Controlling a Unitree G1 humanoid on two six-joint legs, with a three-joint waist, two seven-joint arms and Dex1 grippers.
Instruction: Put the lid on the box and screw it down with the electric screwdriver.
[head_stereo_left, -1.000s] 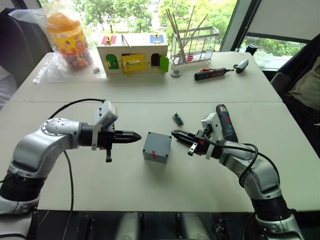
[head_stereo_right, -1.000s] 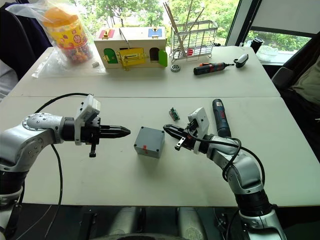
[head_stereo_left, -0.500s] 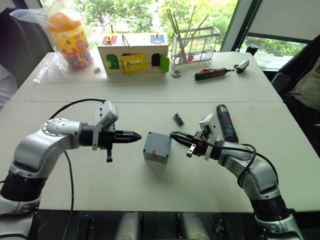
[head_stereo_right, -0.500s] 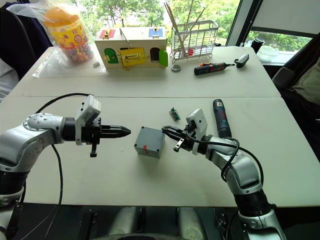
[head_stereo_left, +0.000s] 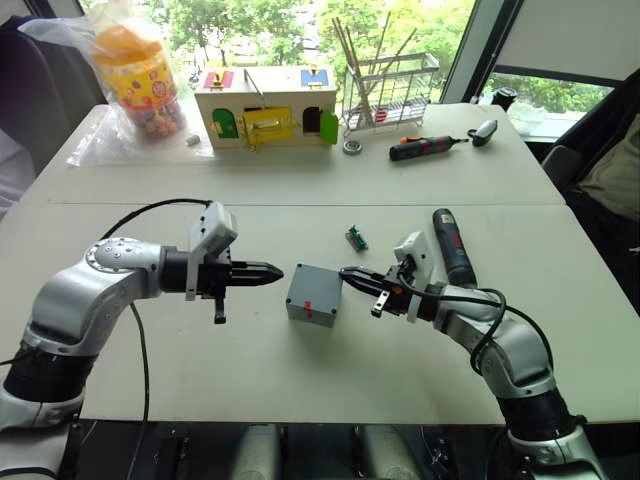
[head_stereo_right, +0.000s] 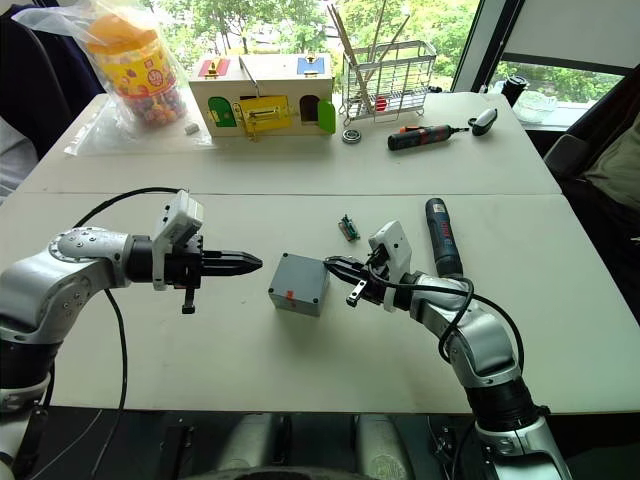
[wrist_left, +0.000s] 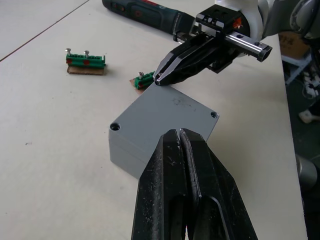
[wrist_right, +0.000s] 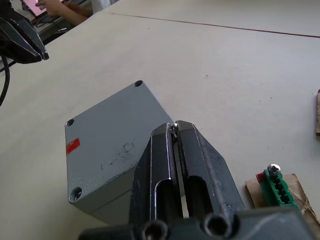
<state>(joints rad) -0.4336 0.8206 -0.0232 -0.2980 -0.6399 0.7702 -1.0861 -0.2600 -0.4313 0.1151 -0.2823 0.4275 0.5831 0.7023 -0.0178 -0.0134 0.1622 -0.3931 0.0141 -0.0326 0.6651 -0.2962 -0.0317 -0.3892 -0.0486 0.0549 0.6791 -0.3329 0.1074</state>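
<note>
Grippers first: the right gripper (wrist_right: 173, 131) has its fingers pressed together on a small silver screw at the very tip, poised at the corner of the grey box (head_stereo_left: 313, 295). The left gripper (head_stereo_left: 272, 271) is closed with nothing between its fingers, level with the box at its nine o'clock and just clear of it. The box sits mid-table with the lid (wrist_left: 175, 114) already seated on top. The electric screwdriver (head_stereo_left: 450, 246) lies on the table at the box's three o'clock, beyond the right arm.

The left wrist view shows screw holes at two lid corners and both green terminal blocks (wrist_left: 85, 60); the head views show one block (head_stereo_left: 355, 238), at one o'clock from the box. The right wrist view shows the red mark (wrist_right: 72, 146) on the lid and a person's hand (wrist_right: 52, 6) at a far table. No legible writing on the box or tool.

At twelve o'clock stand a wooden toy house (head_stereo_left: 266, 106), wire rack (head_stereo_left: 390, 92), smaller screwdriver (head_stereo_left: 422, 148) and bagged jar (head_stereo_left: 138, 73).
</note>
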